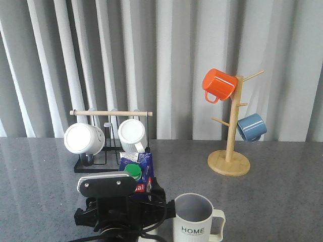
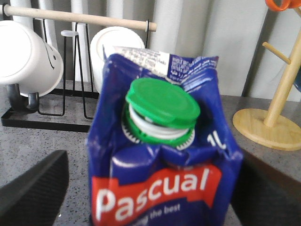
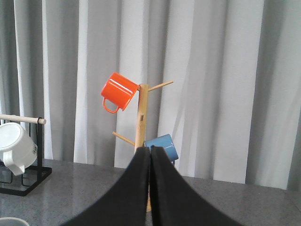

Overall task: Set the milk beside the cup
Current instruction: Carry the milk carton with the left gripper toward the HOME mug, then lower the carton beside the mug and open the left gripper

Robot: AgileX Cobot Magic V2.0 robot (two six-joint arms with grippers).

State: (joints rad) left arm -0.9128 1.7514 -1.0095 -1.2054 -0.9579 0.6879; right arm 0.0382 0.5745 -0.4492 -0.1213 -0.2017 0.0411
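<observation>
Your left gripper [image 2: 155,197] is open around the creased blue cardboard milk carton [image 2: 162,165], at nine o'clock of the ribbed off-white ceramic "HOME" cup [image 1: 194,219]. Your right gripper [image 3: 150,188] is pressed together.

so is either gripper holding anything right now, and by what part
The left gripper isn't gripping the milk: its fingers are open, one on each side of the carton's body below the cap. The right gripper is shut and holds nothing.

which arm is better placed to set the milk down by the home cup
Left. The left tool already straddles the milk carton, one finger on each side, and sits just left of the HOME cup. The right tool is shut and empty, facing the wooden mug tree.
</observation>
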